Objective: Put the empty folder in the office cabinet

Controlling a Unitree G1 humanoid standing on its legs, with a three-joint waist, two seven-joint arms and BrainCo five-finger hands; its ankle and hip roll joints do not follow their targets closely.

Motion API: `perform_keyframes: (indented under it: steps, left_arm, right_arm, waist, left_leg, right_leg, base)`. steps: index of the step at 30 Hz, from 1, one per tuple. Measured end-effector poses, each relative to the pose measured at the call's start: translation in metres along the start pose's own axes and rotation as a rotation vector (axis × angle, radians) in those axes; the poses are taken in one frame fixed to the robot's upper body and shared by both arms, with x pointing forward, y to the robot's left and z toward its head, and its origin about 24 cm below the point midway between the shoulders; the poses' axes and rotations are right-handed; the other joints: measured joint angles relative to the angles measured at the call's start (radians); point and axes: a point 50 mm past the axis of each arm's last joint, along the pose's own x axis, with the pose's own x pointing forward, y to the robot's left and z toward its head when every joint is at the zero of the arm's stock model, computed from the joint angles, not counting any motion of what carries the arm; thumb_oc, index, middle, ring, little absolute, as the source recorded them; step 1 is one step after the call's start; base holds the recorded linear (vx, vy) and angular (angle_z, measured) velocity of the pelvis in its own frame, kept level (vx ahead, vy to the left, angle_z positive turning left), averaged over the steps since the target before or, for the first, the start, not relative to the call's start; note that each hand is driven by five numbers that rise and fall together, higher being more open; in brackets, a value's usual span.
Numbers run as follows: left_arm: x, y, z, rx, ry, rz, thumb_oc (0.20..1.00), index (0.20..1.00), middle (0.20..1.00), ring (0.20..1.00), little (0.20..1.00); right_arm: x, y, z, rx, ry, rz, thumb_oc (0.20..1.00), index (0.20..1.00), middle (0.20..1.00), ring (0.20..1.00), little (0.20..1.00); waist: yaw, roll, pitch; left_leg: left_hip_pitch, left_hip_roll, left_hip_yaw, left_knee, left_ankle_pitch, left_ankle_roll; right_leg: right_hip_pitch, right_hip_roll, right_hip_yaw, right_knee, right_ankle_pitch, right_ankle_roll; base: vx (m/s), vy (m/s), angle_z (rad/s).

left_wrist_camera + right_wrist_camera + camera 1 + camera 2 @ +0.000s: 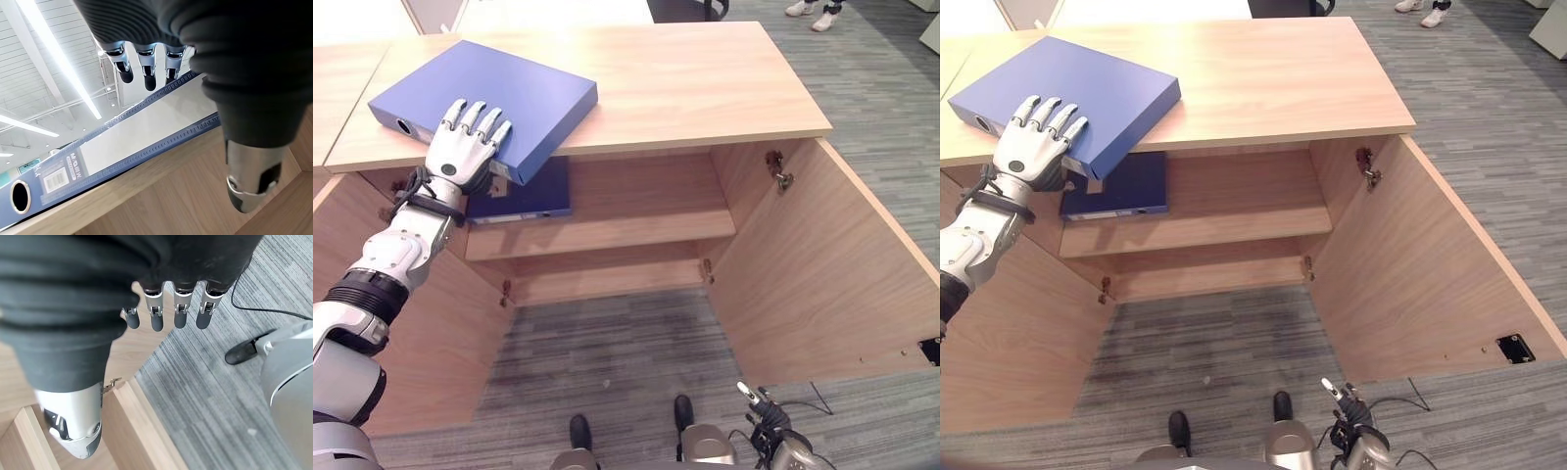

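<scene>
Left hand (462,149) lies flat on the blue folder (524,98), fingers straight and spread over its top near the front edge; thumb below that edge, gripping nothing. The left wrist view adds the folder's spine with a metal ring hole (20,196). Folder is flat and closed, sitting on the wooden cabinet (685,78) top at its left end, one corner overhanging. A second blue folder (524,196) lies on the shelf inside. Right hand (766,416) hangs low, fingers relaxed, empty.
</scene>
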Motion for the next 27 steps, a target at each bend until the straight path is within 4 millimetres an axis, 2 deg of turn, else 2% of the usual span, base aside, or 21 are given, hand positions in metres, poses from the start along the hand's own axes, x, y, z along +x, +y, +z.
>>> perform_keyframes:
  steps: [5, 9, 27]
  left_arm:
    - [0.002, 0.004, -0.002, -0.068, 0.044, 0.045, 0.200, 0.200, 0.200, 0.200, 0.200]
    - [0.005, 0.008, -0.001, -0.125, 0.080, 0.092, 0.200, 0.200, 0.200, 0.200, 0.200]
    - [0.009, 0.018, 0.001, -0.159, 0.087, 0.151, 0.200, 0.200, 0.200, 0.200, 0.200]
  right_arm:
    - [0.000, 0.000, -0.002, 0.003, 0.004, -0.004, 1.000, 1.000, 1.000, 1.000, 1.000]
    - [-0.001, 0.000, -0.002, 0.004, 0.001, -0.002, 1.000, 1.000, 1.000, 1.000, 1.000]
    - [-0.001, 0.007, -0.004, -0.008, 0.004, 0.018, 1.000, 1.000, 1.000, 1.000, 1.000]
  waist:
    - [-0.002, -0.020, 0.007]
    - [-0.001, -0.021, 0.007]
    - [0.000, -0.024, 0.004]
  left_leg:
    - [0.005, 0.000, 0.002, 0.000, 0.000, 0.000]
    - [0.008, 0.001, 0.003, -0.001, 0.000, 0.000]
    - [0.029, 0.002, -0.001, -0.007, 0.000, 0.000]
  right_leg:
    - [0.000, 0.000, 0.002, 0.005, 0.000, 0.000]
    - [0.004, 0.001, 0.002, 0.006, 0.000, 0.000]
    - [0.021, 0.001, 0.001, 0.014, -0.002, -0.003]
  base:
    - [0.00, 0.000, -0.01]
    - [0.00, 0.000, 0.00]
    - [0.00, 0.000, 0.00]
